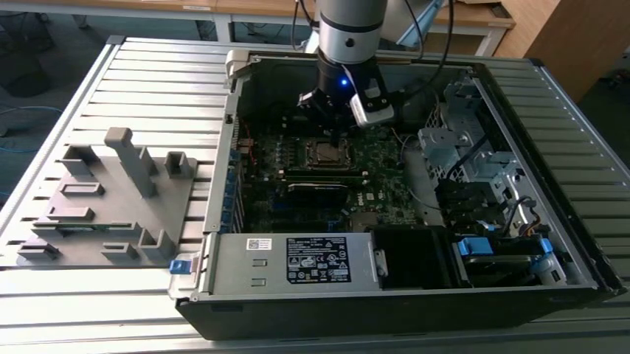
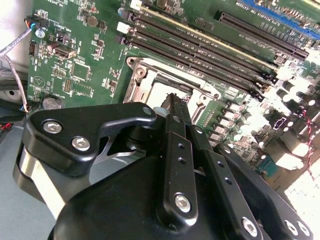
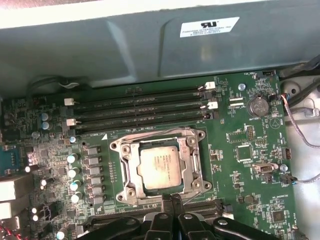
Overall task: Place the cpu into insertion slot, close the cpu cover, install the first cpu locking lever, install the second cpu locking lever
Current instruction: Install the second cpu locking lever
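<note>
The gripper [image 3: 172, 200] is seen with its two black fingers [image 2: 176, 131] pressed together, nothing held between them. It is poised over the edge of the slot [image 3: 161, 167], at about six o'clock from the chip in the first wrist view.

The cpu [image 3: 160, 167] is seated flat in the slot, its dull silvery top exposed. The cover [image 3: 192, 162] is laid down around it as a silver frame, the chip being seen through the cut-out middle. Whether the locking levers are latched cannot be told.

In the second wrist view the slot [image 2: 165, 87] is partly hidden behind the fingers, with the long black memory slots [image 2: 200, 50] running past it. In the first wrist view those memory slots [image 3: 140, 110] lie at twelve o'clock from the chip, and a coin cell [image 3: 259, 106] is found at about two o'clock.

In the exterior view the arm [image 1: 350, 33] is lowered into the open case [image 1: 394, 299], the gripper [image 1: 330, 118] hanging just at twelve o'clock from the slot [image 1: 326, 153] on the board [image 1: 384, 181]. A grey fixture [image 1: 108, 199] rests on the table [image 1: 158, 74] at nine o'clock from the case.
</note>
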Motion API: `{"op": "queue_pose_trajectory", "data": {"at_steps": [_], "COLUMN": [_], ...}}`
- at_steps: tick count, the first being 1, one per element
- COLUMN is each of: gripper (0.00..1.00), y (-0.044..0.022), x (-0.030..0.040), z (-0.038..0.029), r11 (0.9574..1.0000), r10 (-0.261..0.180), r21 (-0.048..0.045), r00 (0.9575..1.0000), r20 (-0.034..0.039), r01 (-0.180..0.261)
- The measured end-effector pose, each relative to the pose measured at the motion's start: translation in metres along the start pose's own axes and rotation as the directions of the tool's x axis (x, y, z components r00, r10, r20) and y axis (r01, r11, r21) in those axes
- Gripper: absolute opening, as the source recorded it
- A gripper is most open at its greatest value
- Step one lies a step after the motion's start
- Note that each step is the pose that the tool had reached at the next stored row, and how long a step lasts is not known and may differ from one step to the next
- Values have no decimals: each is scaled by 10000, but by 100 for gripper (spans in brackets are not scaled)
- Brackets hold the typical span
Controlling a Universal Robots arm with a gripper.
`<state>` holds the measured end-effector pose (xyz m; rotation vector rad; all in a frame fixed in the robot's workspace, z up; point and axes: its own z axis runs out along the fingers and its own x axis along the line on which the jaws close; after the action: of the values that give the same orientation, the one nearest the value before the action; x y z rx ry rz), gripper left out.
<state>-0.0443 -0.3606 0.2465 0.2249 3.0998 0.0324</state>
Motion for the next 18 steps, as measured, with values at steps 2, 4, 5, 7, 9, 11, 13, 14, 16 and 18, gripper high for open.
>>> {"op": "queue_pose_trajectory", "data": {"at_steps": [2, 4, 5, 7, 9, 11, 13, 14, 16, 18], "gripper": [10, 10, 10, 10, 10, 10, 10, 10, 10, 10], "y": [-16, -32, -41, -62, -75, -85, -98, -105, -116, -127], "x": [-2, -4, -6, -9, -11, -9, -5, -3, -4, -3], "z": [0, -1, 0, -1, 0, 2, 6, 9, 22, 37], "r11": [10000, 10000, 10000, 10000, 10000, 10000, 10000, 10000, 10000, 10000], "r10": [0, 0, 0, 0, 0, 2, 0, 0, -1, -1], "r21": [0, 0, -1, -1, -1, 0, 0, -1, -3, 0], "r00": [10000, 10000, 10000, 10000, 10000, 10000, 10000, 10000, 10000, 10000], "r20": [0, 0, 0, 0, 0, 0, 0, 0, 1, 0], "r01": [0, 0, 0, 0, 0, -2, 0, 0, 1, 1]}}
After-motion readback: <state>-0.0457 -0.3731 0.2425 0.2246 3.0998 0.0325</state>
